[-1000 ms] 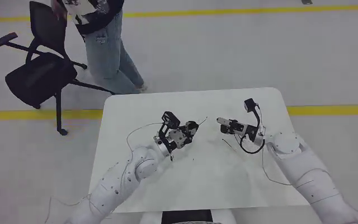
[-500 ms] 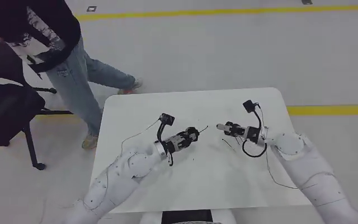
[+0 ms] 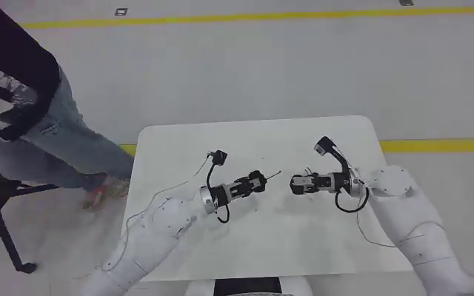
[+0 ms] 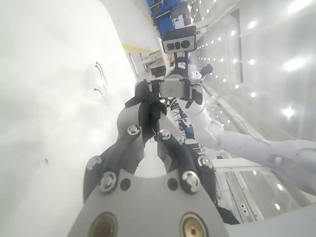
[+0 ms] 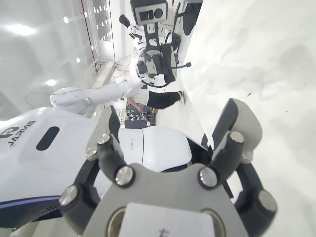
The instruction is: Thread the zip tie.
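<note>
Black plastic zip tie [image 3: 272, 176] pinched in the left gripper [image 3: 257, 181], fingers clamped tight on one end, above the middle of the white table [image 3: 222, 140]. Free length jutting out past the fingertips, long axis running across the table from left to right, angled slightly toward the far edge. Right gripper [image 3: 294, 183] directly opposite, near the tie's tip but not touching it, jaws spread wide with nothing between them, facing the left one almost head-on. From the right wrist, a short dark rod with a small knob at its outer end, perhaps the tie's head, sticking out sideways from the far-off left gripper. Probably the hinge of the coming move: bringing the tie's tip and the open jaws onto one line, then closing the small gap. Unclear whether the clamped end is looped back. A few loose ties [image 4: 100, 70] lying on the table, apart from both grippers.
</note>
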Robot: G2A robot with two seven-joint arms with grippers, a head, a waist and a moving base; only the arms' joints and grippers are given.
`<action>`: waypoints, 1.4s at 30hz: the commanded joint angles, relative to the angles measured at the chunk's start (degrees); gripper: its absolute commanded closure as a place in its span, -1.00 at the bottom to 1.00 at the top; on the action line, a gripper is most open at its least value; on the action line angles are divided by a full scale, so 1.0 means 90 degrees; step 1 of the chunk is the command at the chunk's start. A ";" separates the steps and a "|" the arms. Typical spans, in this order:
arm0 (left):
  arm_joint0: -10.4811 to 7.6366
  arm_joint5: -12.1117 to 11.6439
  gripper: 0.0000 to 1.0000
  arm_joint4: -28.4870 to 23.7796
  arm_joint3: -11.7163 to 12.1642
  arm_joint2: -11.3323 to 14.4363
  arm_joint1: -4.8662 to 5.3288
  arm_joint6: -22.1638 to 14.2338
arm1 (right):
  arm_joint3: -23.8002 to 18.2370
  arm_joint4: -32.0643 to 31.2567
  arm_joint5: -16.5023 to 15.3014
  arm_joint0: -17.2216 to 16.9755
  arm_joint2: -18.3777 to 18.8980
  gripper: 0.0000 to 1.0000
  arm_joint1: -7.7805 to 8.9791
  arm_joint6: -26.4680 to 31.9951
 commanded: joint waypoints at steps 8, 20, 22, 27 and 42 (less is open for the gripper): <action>0.0060 0.0000 1.00 -0.1489 0.0174 -0.0041 -0.0001 -0.0908 | 0.0323 0.1013 0.0000 0.0081 -0.0095 -1.00 -0.0056 0.0536; 0.0193 0.0000 1.00 -0.2439 0.0411 -0.0374 -0.0027 -0.2542 | 0.0621 0.2086 0.0000 0.0423 -0.1083 -1.00 -0.0025 0.0536; 0.0177 0.0000 1.00 -0.2320 0.0402 -0.0396 -0.0029 -0.2479 | 0.0668 0.2034 0.0000 0.0447 -0.1079 -1.00 -0.0016 0.0536; 0.0177 0.0000 1.00 -0.2320 0.0402 -0.0396 -0.0029 -0.2479 | 0.0668 0.2034 0.0000 0.0447 -0.1079 -1.00 -0.0016 0.0536; 0.0177 0.0000 1.00 -0.2320 0.0402 -0.0396 -0.0029 -0.2479 | 0.1174 0.3181 0.0000 0.0676 -0.1874 0.10 -0.0116 0.0536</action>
